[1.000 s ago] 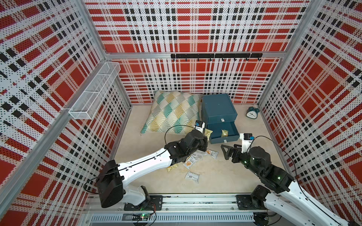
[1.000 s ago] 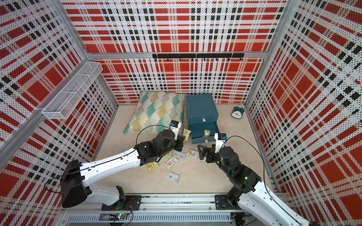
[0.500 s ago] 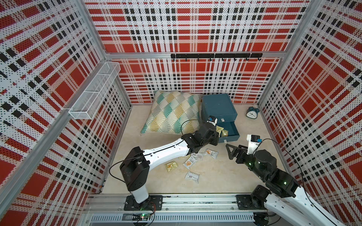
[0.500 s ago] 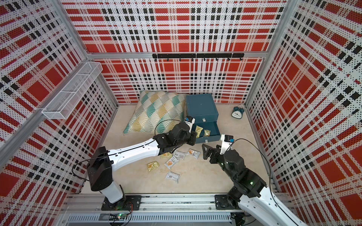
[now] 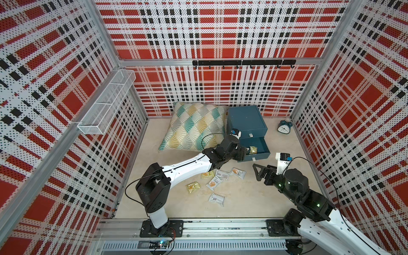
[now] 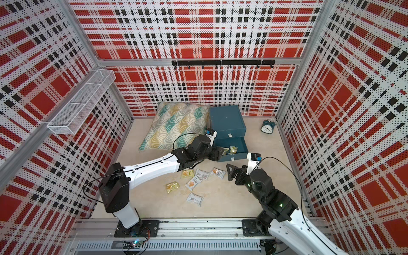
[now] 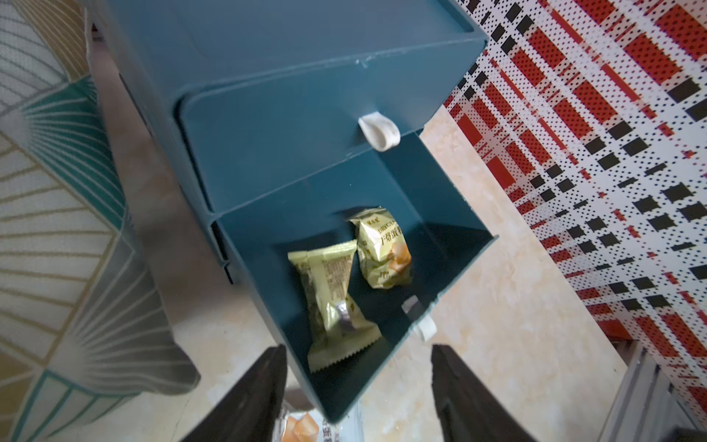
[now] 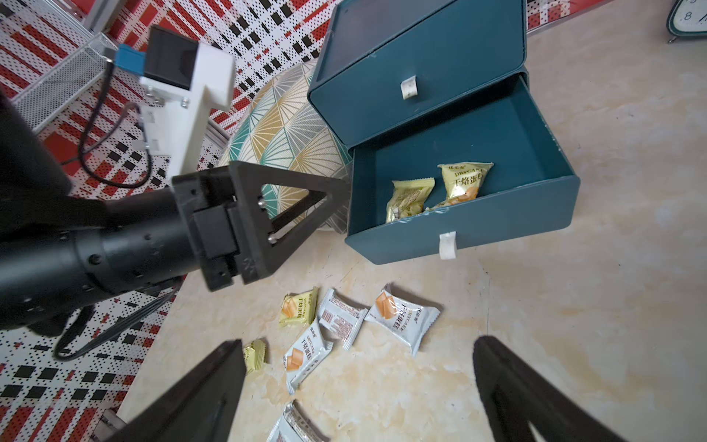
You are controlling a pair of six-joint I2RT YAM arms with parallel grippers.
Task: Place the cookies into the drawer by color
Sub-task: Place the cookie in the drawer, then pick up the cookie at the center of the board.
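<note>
Since left fingers [image 7: 248, 402] parted, yellow cookie [image 7: 333, 302] in drawer [image 7: 432, 191] (right fingers [image 8: 199, 394] apart too)

Walls: plaid perforated panels [image 5: 220, 33] were red, black and white.
Floor: the floor [image 5: 242, 205] was marbled beige.
Far: a black hook rail [image 5: 242, 63] hung.
Left: a wire basket [image 5: 107, 102] hung.

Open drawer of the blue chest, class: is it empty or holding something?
Not empty: the open drawer holds a face-down yellow cookie packet and a face-up yellow cookie packet.
</note>
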